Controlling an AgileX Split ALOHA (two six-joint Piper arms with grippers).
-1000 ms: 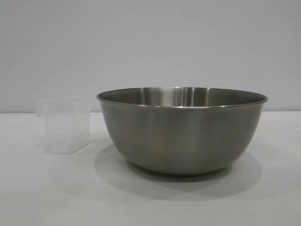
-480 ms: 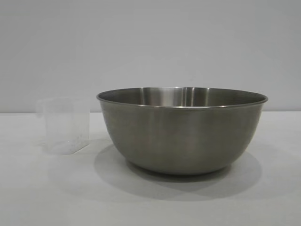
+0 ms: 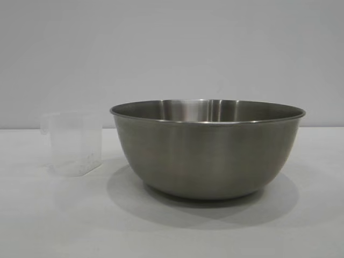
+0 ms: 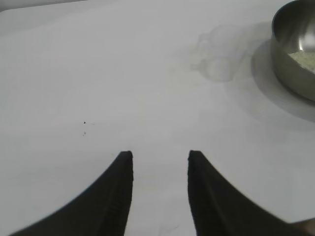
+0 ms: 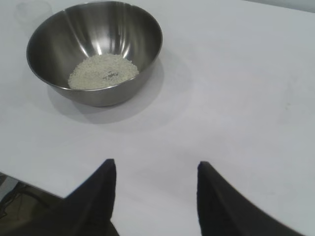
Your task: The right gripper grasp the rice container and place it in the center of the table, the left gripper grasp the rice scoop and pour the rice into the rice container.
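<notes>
The rice container [image 3: 207,150], a large steel bowl, stands on the white table [image 3: 54,226] in the exterior view. It holds a pale heap of rice [image 5: 102,72], seen in the right wrist view inside the bowl [image 5: 128,34]. The rice scoop [image 3: 72,142], a translucent cup, stands upright just left of the bowl and looks empty. It is faint in the left wrist view [image 4: 219,51], beside the bowl's edge [image 4: 285,54]. My left gripper [image 4: 160,155] is open and empty, well back from the scoop. My right gripper [image 5: 155,164] is open and empty, away from the bowl.
The table's near edge with dark floor and cables below [image 5: 19,199] shows beside my right gripper. A plain grey wall [image 3: 172,48] stands behind the table.
</notes>
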